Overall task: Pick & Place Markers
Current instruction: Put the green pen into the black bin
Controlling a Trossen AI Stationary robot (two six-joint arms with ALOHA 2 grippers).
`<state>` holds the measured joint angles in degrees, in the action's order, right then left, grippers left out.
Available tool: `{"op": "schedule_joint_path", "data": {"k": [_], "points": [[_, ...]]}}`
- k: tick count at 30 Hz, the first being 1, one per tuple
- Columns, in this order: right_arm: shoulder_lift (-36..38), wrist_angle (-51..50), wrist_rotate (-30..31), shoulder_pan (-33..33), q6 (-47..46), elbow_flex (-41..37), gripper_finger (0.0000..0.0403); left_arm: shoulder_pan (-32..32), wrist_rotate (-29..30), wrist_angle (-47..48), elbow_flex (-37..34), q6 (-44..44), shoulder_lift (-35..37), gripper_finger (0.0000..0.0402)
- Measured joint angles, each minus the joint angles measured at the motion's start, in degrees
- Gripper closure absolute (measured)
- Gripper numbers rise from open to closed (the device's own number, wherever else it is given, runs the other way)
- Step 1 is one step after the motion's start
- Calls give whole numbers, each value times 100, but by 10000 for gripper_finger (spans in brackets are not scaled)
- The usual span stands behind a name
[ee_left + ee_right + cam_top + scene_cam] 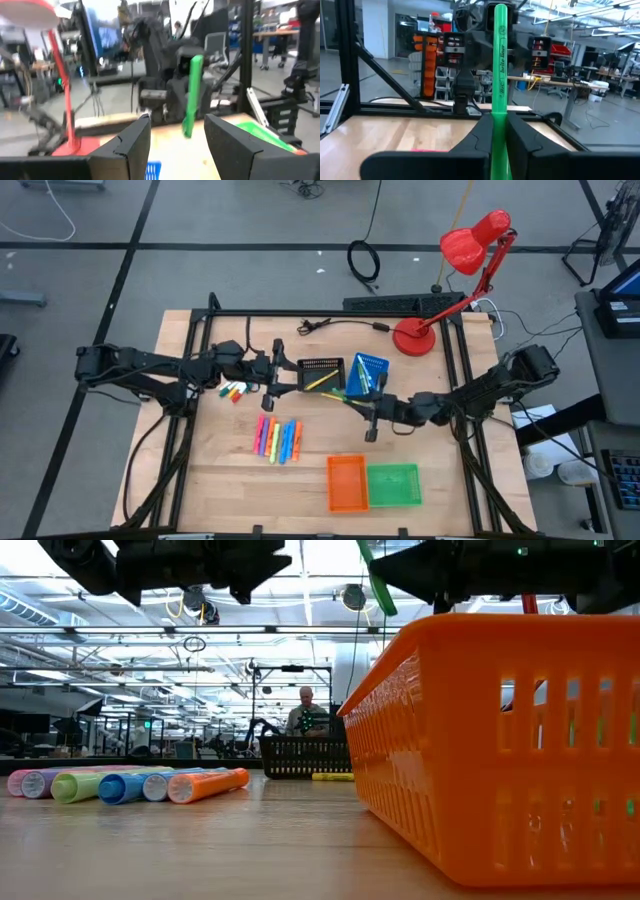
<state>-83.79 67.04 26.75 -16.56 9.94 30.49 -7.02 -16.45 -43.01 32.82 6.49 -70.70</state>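
Bright, even overhead light; ceiling strips (300, 635) glare in low view. Left wrist view blurred. Orange tray (500, 740) soft up close, bkgd sharper.

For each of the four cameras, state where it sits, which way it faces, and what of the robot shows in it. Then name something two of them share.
High view: overhead, looking straight down on the table; both arms show.
Low view: at tabletop height, looking level past the orange tray; arms overhead.
Left wrist view: on the left arm, facing the right arm; left claw open.
Right wrist view: on the right arm, facing the left arm; right claw shut on the green marker.
Shared: both wrist views show the green marker.
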Motion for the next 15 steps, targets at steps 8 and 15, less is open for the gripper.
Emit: {"op": "schedule_joint_path", "data": {"k": [8, 15], "points": [[4, 2, -300, -2, 134, 88, 383, 357, 3, -1607, 68, 249, -995, 213], [3, -66, -293, -2, 131, 95, 383, 543, 4, -1739, 742, 133, -1853, 213]]}}
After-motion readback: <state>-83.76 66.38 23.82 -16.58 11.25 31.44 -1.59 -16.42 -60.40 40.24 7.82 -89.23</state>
